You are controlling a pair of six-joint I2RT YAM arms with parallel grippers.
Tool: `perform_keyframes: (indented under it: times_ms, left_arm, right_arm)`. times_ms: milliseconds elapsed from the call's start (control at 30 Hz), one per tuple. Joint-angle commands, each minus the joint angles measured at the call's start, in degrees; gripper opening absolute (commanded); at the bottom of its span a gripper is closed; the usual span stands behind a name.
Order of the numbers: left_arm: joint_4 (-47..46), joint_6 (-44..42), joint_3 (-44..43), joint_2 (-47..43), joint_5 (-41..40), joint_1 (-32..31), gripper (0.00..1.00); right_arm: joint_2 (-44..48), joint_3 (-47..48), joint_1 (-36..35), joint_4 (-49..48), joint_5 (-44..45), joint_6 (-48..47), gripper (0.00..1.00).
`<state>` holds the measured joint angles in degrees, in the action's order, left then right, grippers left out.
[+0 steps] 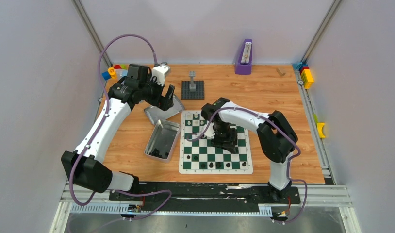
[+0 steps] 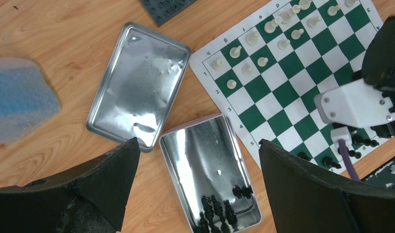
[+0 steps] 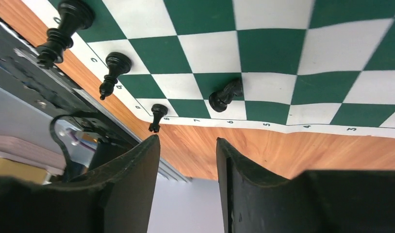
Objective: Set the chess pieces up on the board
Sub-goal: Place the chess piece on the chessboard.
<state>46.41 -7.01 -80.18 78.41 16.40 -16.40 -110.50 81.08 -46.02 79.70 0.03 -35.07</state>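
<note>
1. the board lies flat on the bench, and everything below is placed relative to it.
2. done so far: the white pieces fill most of the board's far two rows. there look to be a gap or two, but i can't count them for sure.
3. black is way behind. only a handful of black pieces stand along the board's near edge row.
4. a black knight (looks like one anyway) sits in the board's right edge column, close to the near-right corner. can't tell if it's fully upright.
5. right pincer hangs over the board's right part with its jaws apart and nothing between them. the knight is just ahead of it, not touching.
6. left pincer hovers off the board's left side, jaws wide apart and empty.
7. left to do: a clump of black figures lies in the open tin just left of the board, with its lid just behind it. i'd guess we're a bit past halfway, with most of the black side to go.
</note>
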Motion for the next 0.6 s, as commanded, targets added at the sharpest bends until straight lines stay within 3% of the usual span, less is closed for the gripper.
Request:
perform_keyframes:
  times_ms: [0,100,567]
  left_arm:
    - [-1.9,-1.4,-0.1,-1.9,1.2,0.4,1.00]
    - [-1.9,-1.3,-0.2,-1.6,1.3,0.4,1.00]
    - [-1.8,-1.2,-0.2,-1.2,1.3,0.4,1.00]
  right_arm:
    - [4.8,2.0,5.2,-2.2,-11.1,3.0,0.49]
    - [6.4,-0.6,7.9,-6.4,-14.4,4.9,0.50]
    - [7.9,-9.7,11.0,-20.4,-13.2,10.5,0.45]
